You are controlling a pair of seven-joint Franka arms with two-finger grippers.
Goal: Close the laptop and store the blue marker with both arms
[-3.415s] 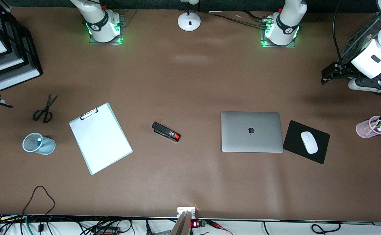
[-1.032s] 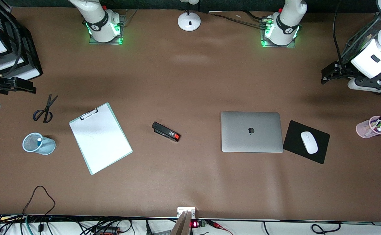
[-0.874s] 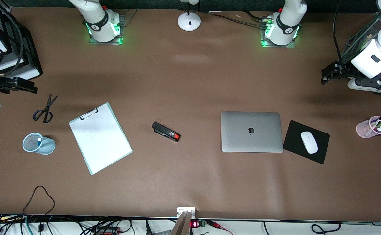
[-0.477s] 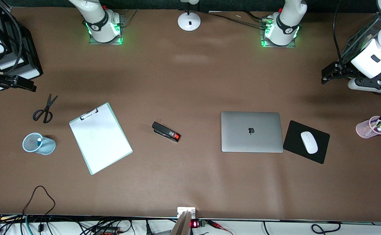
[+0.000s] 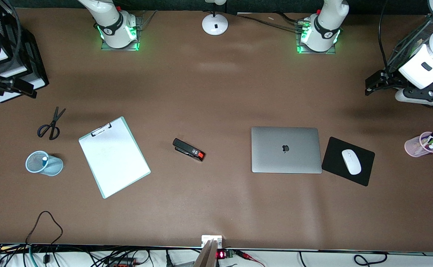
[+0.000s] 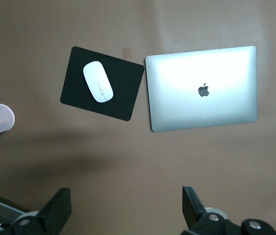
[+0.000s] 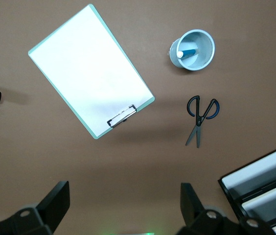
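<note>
The silver-grey laptop (image 5: 286, 150) lies closed on the table, apple logo up; it also shows in the left wrist view (image 6: 201, 88). The blue marker (image 5: 45, 159) stands in a light-blue mesh cup (image 5: 44, 163) at the right arm's end of the table, and also shows in the right wrist view (image 7: 187, 53). My left gripper (image 5: 373, 83) hangs open and empty high over the table's left-arm end, its open fingers framing bare table in its wrist view (image 6: 123, 210). My right gripper (image 5: 5, 87) is open and empty beside the stacked trays (image 5: 35, 63); its wrist view (image 7: 123, 208) looks down on the cup.
Black scissors (image 5: 51, 124), a white clipboard (image 5: 113, 157) and a black stapler (image 5: 188, 149) lie between cup and laptop. A black mouse pad (image 5: 335, 155) with a white mouse (image 5: 351, 161) lies beside the laptop. A pink pen cup (image 5: 424, 144) stands at the left arm's end.
My right gripper has moved from over the table beside the scissors to over the edge of the stacked trays. The left arm, laptop and marker have not moved.
</note>
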